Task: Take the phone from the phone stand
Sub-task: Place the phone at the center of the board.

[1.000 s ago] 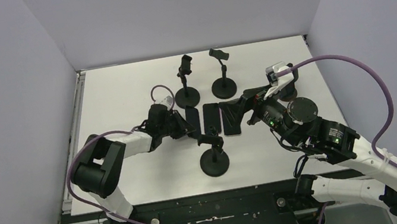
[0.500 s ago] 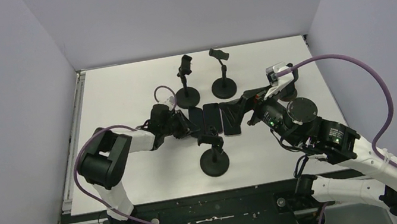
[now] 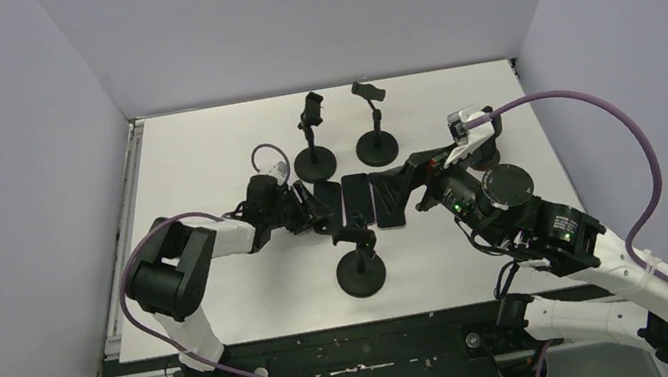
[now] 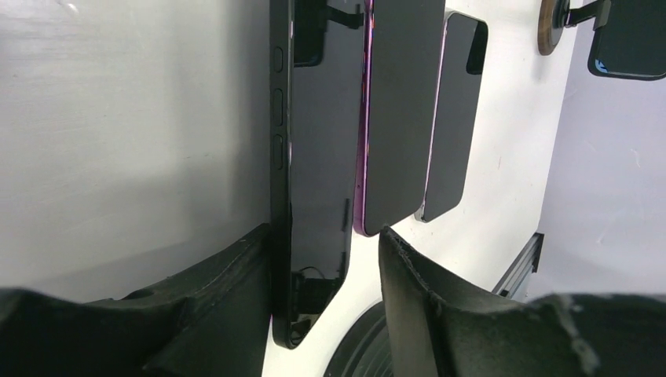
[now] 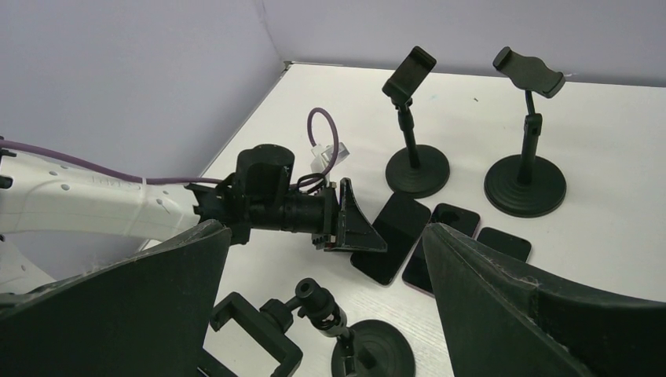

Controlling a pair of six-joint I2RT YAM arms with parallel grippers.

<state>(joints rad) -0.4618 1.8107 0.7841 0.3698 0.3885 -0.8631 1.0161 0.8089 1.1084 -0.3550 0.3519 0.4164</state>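
A black phone (image 4: 314,157) lies flat on the white table, leftmost of a row of three (image 3: 325,200) (image 5: 400,236). My left gripper (image 4: 323,234) (image 3: 316,209) (image 5: 349,228) is low over its near end, open. One finger rests against the phone's edge and the other stands clear of it. The nearest phone stand (image 3: 359,263) (image 5: 353,345) stands in front of the row with its clamp (image 5: 255,338) empty. My right gripper (image 5: 326,229) (image 3: 402,186) hangs wide open above the right end of the row, holding nothing.
Two more phones (image 4: 400,110) (image 4: 455,118) lie side by side right of the black one. Two empty stands (image 3: 312,141) (image 3: 374,126) stand behind the row. At the far right a stand holds another phone (image 4: 628,39). Side walls close in the table.
My left gripper's jaws have opened near the black phone. The left arm's elbow has shifted slightly. The right arm has not moved.
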